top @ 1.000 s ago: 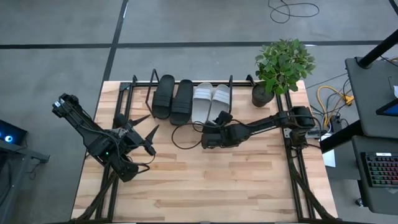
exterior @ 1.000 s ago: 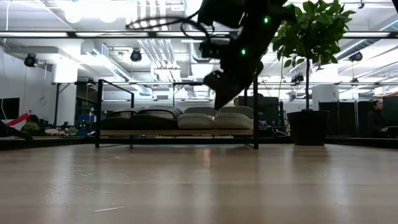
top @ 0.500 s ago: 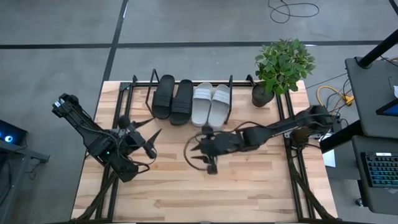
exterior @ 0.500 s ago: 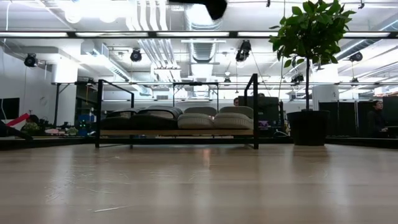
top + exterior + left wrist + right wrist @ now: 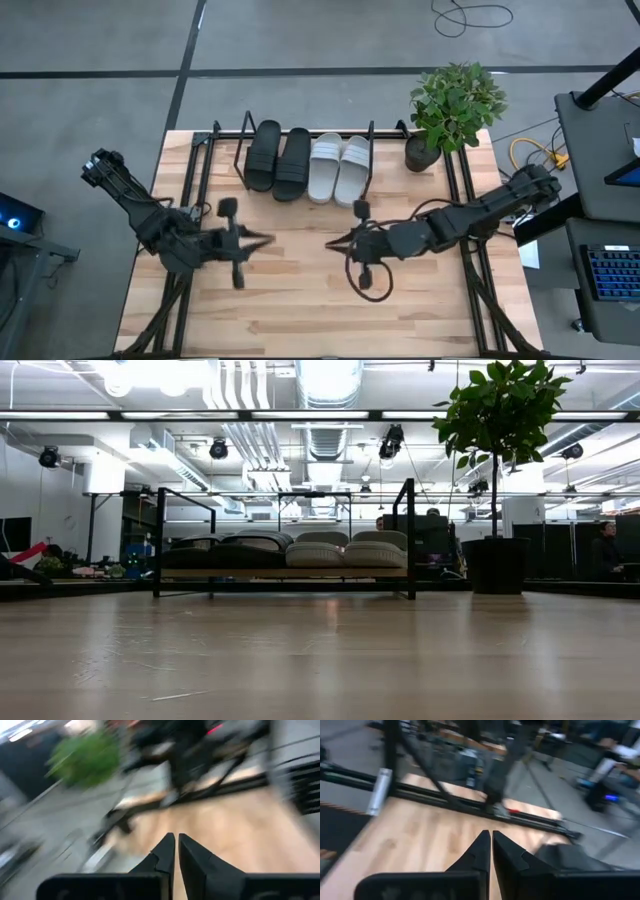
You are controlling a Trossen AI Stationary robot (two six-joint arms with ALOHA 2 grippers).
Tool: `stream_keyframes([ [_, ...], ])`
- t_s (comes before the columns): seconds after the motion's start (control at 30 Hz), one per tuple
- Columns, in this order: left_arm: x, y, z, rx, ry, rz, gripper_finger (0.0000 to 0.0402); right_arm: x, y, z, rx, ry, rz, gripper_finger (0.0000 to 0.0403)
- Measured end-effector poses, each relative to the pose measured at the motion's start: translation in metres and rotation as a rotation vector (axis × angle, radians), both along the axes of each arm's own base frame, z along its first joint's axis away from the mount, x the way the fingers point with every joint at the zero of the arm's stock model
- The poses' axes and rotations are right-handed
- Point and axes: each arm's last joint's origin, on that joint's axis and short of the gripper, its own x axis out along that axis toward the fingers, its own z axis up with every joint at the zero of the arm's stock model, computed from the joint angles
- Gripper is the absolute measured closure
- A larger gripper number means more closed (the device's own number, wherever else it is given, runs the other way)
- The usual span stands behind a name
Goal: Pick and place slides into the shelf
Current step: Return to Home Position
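Two black slides [image 5: 277, 158] and two light grey slides [image 5: 339, 166] lie side by side on the board of the wire shelf [image 5: 241, 150] at the table's far edge. In the low view they rest sole-down in a row [image 5: 300, 550]. My left gripper [image 5: 268, 239] is shut and points toward the table's right, over the middle of the table. My right gripper [image 5: 332, 243] is also shut and faces it from the right. In both wrist views the fingertips [image 5: 176, 839] [image 5: 491, 836] hold nothing. Neither arm appears in the low view.
A potted plant [image 5: 455, 105] stands at the table's far right corner, beside the shelf. A loop of cable [image 5: 370, 281] hangs from my right arm over the wood. Black frame rails [image 5: 470, 230] run along both side edges. A person [image 5: 606, 555] stands far off in the room.
My right gripper has drawn back from the light grey slides on the shelf toward the table's middle, risen out of the low view, and shut. My left gripper has swung toward the table's right and shut. The slides have stayed on the shelf.
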Motion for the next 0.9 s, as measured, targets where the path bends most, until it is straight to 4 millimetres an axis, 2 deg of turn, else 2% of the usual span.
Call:
stream_keyframes([
  [0.13, 0.007, -0.006, 0.018, -0.008, -0.109, -0.284, 0.0390, -0.010, -0.004, 0.002, -0.055, 0.004, -0.144, 0.0394],
  [0.23, 0.016, 0.000, 0.026, -0.014, -0.179, -0.411, 0.0397, -0.019, -0.008, -0.002, -0.082, 0.005, -0.225, 0.0394],
  [0.33, 0.031, 0.021, 0.029, -0.030, -0.215, -0.428, 0.0400, -0.030, -0.012, -0.009, -0.066, 0.013, -0.247, 0.0394],
  [0.47, 0.055, 0.061, 0.029, -0.047, -0.252, -0.474, 0.0401, -0.047, -0.020, -0.023, -0.015, 0.010, -0.263, 0.0394],
  [0.57, 0.065, 0.092, 0.031, -0.033, -0.249, -0.392, 0.0401, -0.063, -0.027, -0.034, 0.002, -0.009, -0.286, 0.0394],
  [0.63, 0.062, 0.107, 0.033, 0.014, -0.239, -0.311, 0.0401, -0.076, -0.033, -0.042, 0.011, -0.011, -0.288, 0.0394],
  [0.7, 0.051, 0.117, 0.038, 0.077, -0.232, -0.254, 0.0401, -0.088, -0.038, -0.047, 0.041, -0.037, -0.290, 0.0394],
  [0.9, -0.002, 0.131, 0.059, 0.201, -0.274, -0.190, 0.0401, -0.123, -0.055, -0.067, 0.111, -0.135, -0.298, 0.0394],
])
